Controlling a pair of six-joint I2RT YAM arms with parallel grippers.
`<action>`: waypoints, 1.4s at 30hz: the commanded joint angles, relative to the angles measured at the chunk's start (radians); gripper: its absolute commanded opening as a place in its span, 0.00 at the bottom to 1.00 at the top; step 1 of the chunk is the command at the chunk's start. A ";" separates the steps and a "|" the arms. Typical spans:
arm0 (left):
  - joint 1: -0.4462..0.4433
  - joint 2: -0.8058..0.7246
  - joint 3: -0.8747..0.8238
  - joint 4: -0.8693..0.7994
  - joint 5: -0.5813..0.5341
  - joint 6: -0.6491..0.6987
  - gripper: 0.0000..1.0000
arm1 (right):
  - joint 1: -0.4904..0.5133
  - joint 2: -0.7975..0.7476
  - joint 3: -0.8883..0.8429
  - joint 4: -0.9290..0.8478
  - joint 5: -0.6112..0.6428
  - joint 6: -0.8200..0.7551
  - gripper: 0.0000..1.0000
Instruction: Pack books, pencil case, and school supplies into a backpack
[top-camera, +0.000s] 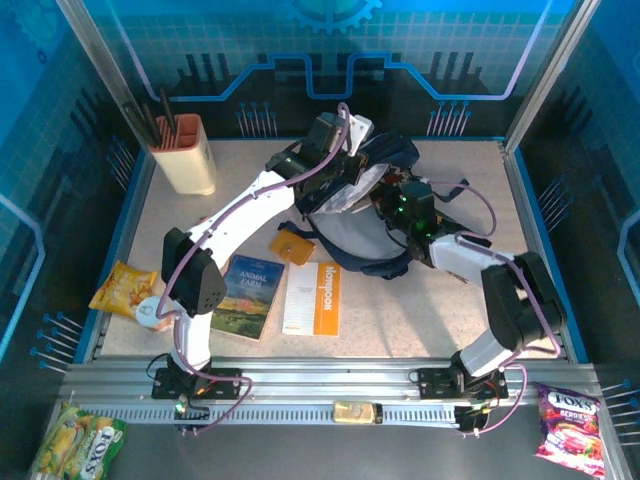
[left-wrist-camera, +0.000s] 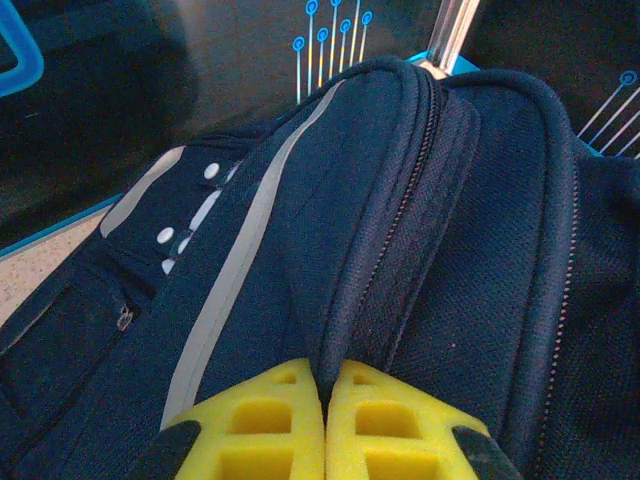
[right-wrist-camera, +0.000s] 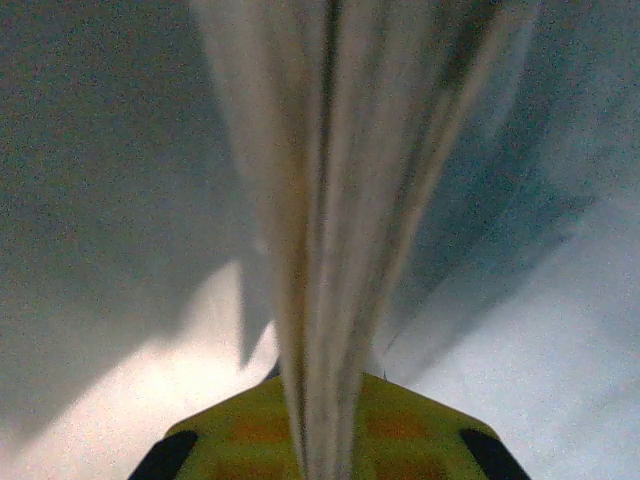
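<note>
Atop speckled beige table (top-camera: 400, 310) w/ blue-lit walls (top-camera: 200, 40), backpack (top-camera: 355, 240) & books (top-camera: 245, 295) lie.

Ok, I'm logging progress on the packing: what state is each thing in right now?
left gripper: shut on backpack fabric by the zip.
right gripper: shut on thin book, inside the backpack.
backpack: open, on table.
thin book: held edge-on, cover hidden.
Animal Farm: closed, flat on table.
notebook: closed, flat on table.

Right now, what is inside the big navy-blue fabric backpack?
Inside the navy-blue fabric backpack is the right tool, shut on a thin cream-edged book seen edge-on, with pale grey lining around it. The book's cover and the compartment floor are hidden.
</note>
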 joint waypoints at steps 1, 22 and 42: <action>-0.007 -0.080 0.012 0.139 0.013 -0.030 0.00 | 0.029 0.083 0.077 0.064 0.095 0.042 0.08; 0.083 -0.064 -0.085 0.169 -0.003 -0.090 0.00 | 0.054 0.068 0.108 -0.201 -0.085 0.108 0.72; 0.138 -0.182 -0.424 0.131 0.169 -0.206 0.43 | -0.153 -0.441 -0.002 -1.051 0.130 -0.513 0.89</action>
